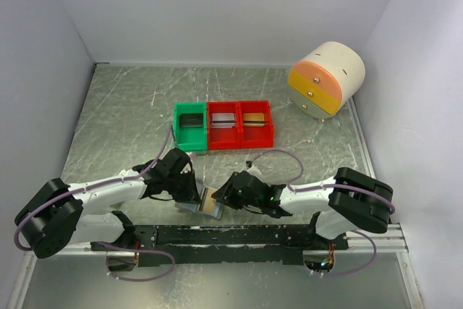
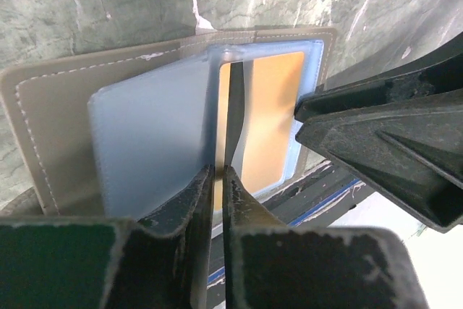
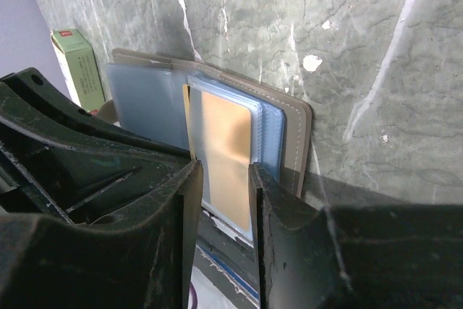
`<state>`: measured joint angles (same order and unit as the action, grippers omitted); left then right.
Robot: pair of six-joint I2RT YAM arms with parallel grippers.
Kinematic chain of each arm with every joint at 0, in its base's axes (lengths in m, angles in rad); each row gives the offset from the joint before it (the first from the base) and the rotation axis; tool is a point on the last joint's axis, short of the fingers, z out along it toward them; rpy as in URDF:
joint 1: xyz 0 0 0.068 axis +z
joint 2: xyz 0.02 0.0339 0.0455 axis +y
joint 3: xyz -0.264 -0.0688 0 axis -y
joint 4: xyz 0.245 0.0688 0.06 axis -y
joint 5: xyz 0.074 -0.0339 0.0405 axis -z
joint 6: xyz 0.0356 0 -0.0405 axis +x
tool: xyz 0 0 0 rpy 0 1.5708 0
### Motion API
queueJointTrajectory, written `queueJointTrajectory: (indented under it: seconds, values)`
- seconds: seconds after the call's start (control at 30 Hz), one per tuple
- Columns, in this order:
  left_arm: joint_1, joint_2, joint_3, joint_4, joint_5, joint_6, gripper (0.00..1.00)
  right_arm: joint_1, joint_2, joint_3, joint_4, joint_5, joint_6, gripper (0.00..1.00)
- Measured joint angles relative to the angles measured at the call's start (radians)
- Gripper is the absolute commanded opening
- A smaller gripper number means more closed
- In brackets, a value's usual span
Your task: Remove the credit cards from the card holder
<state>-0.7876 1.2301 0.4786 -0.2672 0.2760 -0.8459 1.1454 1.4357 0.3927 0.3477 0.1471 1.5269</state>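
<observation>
The grey card holder (image 2: 58, 113) lies open at the table's near edge, its corner just short of the rail. Its pale blue pockets stand fanned up. An orange credit card (image 2: 271, 106) shows through the right-hand pocket. My left gripper (image 2: 217, 179) has its jaws nearly touching, with the thin orange edge of a card between them. My right gripper (image 3: 224, 168) holds the holder's right end, jaws a little apart around the pocket leaf with the orange card (image 3: 224, 135). From above, both grippers (image 1: 192, 197) (image 1: 223, 199) meet at the holder (image 1: 208, 206).
A green bin (image 1: 191, 126) and two red bins (image 1: 224, 124) (image 1: 256, 122) stand in a row mid-table. A white and orange drum (image 1: 325, 79) sits at the back right. A small box (image 3: 79, 70) lies beside the holder. The black rail (image 1: 239, 235) runs just below the grippers.
</observation>
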Motion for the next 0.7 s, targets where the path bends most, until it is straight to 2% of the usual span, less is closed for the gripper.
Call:
queueJointTrajectory:
  seconds: [0.1,0.37,0.57,0.7]
  values:
    - [0.0,-0.014,0.0,0.0,-0.005,0.0,0.19,0.0,-0.003,0.002,-0.01,0.001,-0.003,0.34]
    - [0.0,-0.016,0.002,0.001,-0.014,0.001,0.38,0.0,-0.003,0.038,-0.07,-0.001,-0.03,0.34]
    - [0.0,-0.021,0.037,-0.031,-0.064,0.016,0.44,0.0,-0.002,0.038,-0.071,-0.001,-0.031,0.34]
    - [0.0,-0.047,0.061,-0.035,-0.082,0.035,0.45,0.0,-0.002,0.038,-0.073,-0.001,-0.031,0.34]
